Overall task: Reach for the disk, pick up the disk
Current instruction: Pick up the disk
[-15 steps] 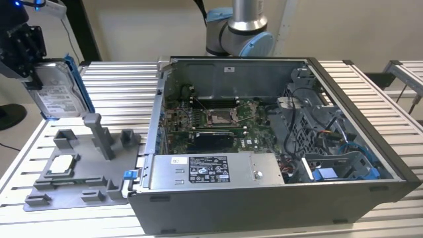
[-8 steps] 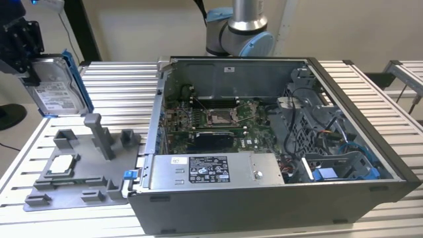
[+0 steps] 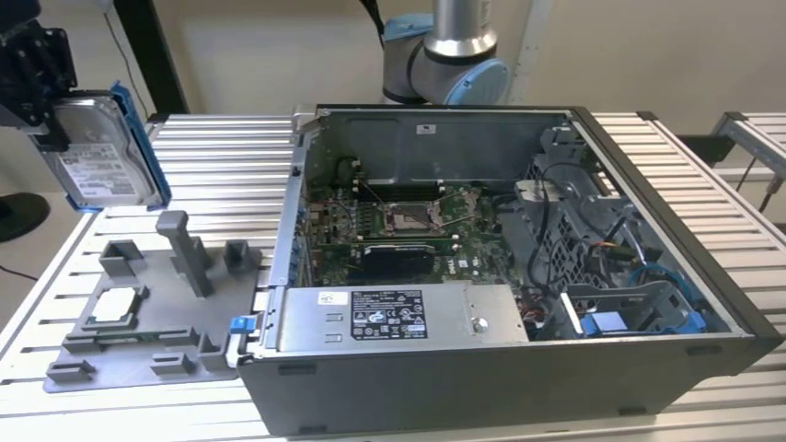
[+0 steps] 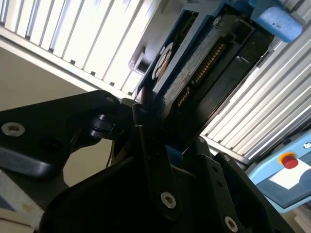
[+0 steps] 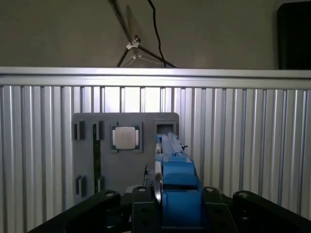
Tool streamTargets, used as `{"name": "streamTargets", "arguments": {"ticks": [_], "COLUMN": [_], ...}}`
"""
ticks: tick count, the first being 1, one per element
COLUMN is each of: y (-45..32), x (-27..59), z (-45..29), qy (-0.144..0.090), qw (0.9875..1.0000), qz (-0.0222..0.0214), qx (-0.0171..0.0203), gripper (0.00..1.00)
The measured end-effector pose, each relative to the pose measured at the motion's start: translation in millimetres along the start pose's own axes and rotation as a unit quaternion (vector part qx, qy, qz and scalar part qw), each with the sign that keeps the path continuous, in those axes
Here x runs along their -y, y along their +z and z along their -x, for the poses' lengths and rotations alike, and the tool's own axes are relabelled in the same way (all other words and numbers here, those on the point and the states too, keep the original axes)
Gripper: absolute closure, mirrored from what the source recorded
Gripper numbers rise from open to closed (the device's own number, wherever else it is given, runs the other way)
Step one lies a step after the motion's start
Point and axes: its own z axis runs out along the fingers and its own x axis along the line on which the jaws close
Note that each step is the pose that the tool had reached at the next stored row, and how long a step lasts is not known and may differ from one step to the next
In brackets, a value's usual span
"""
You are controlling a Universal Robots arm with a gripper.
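Observation:
The disk [image 3: 101, 152], a silver drive with a white label and a blue bracket along its edge, hangs in the air above the far left of the table in the exterior view. My black gripper [image 3: 50, 106] is shut on its upper end, holding it upright and clear of the grey stand [image 3: 147, 313]. In the first wrist view the disk [image 5: 176, 184] is seen edge-on between the fingers, over the stand [image 5: 87, 160]. The second wrist view shows the disk's [image 4: 204, 58] connector side clamped in the gripper [image 4: 155, 121].
An open computer case [image 3: 516, 304] fills the middle and right of the slatted table [image 3: 221, 157]. The grey stand has upright posts [image 3: 184, 249] and holds a small square silver chip [image 3: 117, 304], which appears as the chip [image 5: 126, 137] in the first wrist view.

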Motion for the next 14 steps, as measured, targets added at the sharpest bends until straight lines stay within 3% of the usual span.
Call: {"name": "streamTargets", "arguments": {"ticks": [14], "y": [-18.8], "x": [-0.5], "z": [0.0], "qy": [0.000], "qw": [1.0000], "qz": [0.0000], "qx": [-0.0007], "gripper": [1.00]}}
